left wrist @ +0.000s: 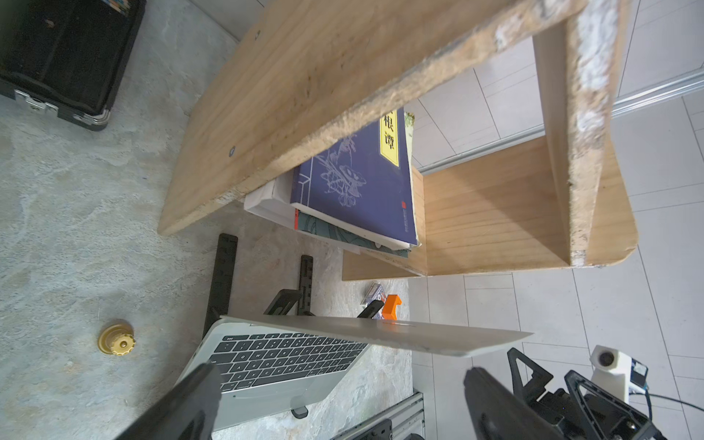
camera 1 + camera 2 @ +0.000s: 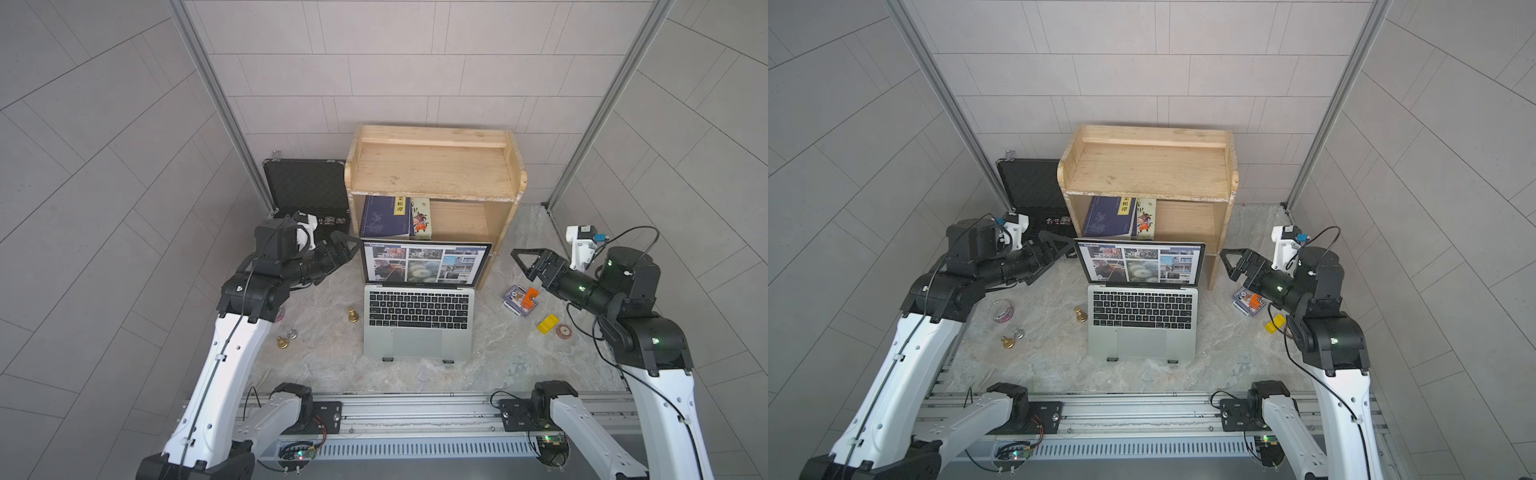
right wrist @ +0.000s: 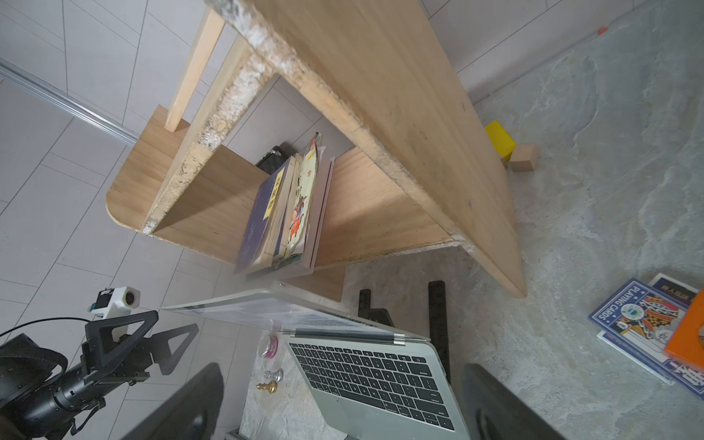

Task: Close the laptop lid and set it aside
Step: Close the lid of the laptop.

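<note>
The silver-grey laptop (image 2: 419, 332) sits mid-table on a black stand, keyboard facing me. The laptop lid (image 2: 426, 264) stands upright with a lit screen of photos. Both show in the other top view as laptop (image 2: 1141, 340) and lid (image 2: 1140, 262). My left gripper (image 2: 351, 249) hovers open just left of the lid's upper corner, apart from it. My right gripper (image 2: 523, 266) hangs open to the right of the lid with a clear gap. From the left wrist, the lid's (image 1: 381, 333) thin edge shows ahead of the open left gripper (image 1: 339, 369). From the right wrist, the keyboard (image 3: 369, 377) lies ahead of the open right gripper (image 3: 343, 367).
Right behind the lid stands a wooden shelf (image 2: 432, 166) holding books (image 2: 384, 216). An open black briefcase (image 2: 307, 187) is at the back left. Chess pieces (image 2: 352, 314) (image 2: 282, 341) lie to the left. A playing-card box (image 2: 515, 296), an orange part (image 2: 528, 298) and a yellow block (image 2: 547, 323) lie to the right.
</note>
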{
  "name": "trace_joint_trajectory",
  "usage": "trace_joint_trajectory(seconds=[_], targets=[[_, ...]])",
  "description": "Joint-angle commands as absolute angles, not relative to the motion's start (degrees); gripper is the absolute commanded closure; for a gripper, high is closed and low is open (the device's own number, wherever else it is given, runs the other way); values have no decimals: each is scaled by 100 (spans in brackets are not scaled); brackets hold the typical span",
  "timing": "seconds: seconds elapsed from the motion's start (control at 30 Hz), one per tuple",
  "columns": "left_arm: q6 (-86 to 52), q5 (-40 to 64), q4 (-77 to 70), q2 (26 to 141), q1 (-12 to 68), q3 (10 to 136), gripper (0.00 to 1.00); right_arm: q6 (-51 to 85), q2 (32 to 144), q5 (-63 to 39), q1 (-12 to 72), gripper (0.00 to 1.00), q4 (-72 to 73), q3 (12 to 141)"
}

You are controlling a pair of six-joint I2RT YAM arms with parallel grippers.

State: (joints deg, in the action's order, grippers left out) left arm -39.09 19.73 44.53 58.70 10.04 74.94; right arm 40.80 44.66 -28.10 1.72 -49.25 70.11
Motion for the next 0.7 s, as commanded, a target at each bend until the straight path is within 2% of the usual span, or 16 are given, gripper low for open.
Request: trace_joint_trajectory(seconds=[0.0,0.27,0.67], targets=[[-3937,1863,4292,5929,1095,7658,0,4073,4535,-2854,271,0,-4766,7174],[-4121,1856,4021,6118,1162,7920,0,4050,4924,-2601,693,1,-4626,7463],[-3861,1631,4285,6494,1324,8375,0,3630,5715,-1149,1922,0,-4764,8090]])
